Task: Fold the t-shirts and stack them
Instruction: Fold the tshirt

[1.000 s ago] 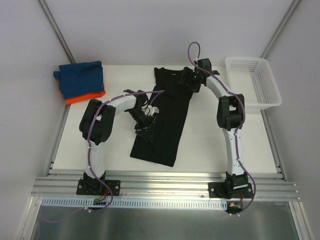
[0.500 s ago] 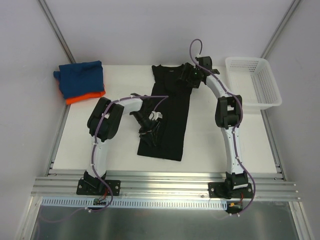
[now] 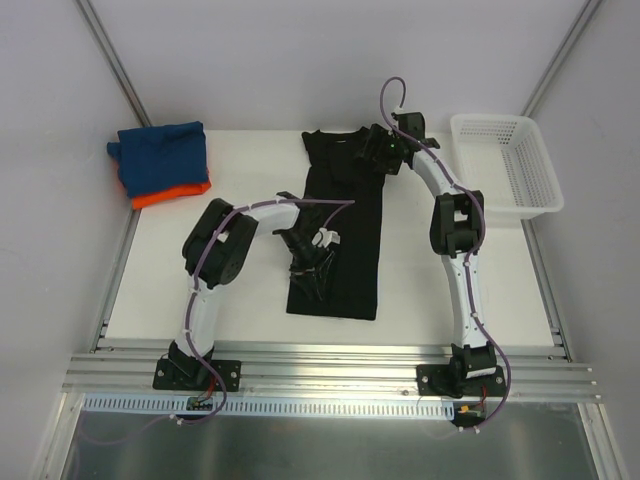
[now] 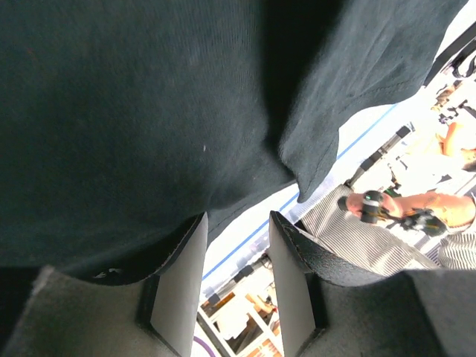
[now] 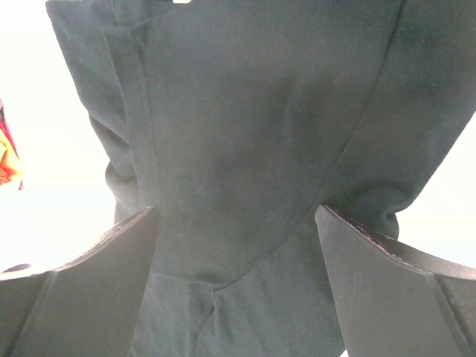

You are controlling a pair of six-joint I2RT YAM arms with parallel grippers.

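Note:
The black t-shirt (image 3: pixel 350 200) lies on the white table, folded into a long narrow strip from the back edge towards the front. My left gripper (image 3: pixel 312 270) sits at the strip's lower left edge. In the left wrist view this gripper (image 4: pixel 238 219) has its fingers apart with nothing between them, and black cloth (image 4: pixel 149 111) fills the frame above. My right gripper (image 3: pixel 378 158) hovers over the shirt's top right corner. In the right wrist view it (image 5: pixel 236 210) is wide open just above the cloth (image 5: pixel 238 111). The blue t-shirt (image 3: pixel 160 155) lies folded on the orange t-shirt (image 3: pixel 172 194) at the back left.
A white mesh basket (image 3: pixel 505 160) stands at the back right, partly over the table's edge. Bare white table (image 3: pixel 200 290) shows on both sides of the black shirt. A metal rail (image 3: pixel 320 365) runs along the near edge.
My left gripper has moved to the right, and the black shirt's lower end has swung right with it, so the strip now lies straighter. The right gripper has shifted slightly.

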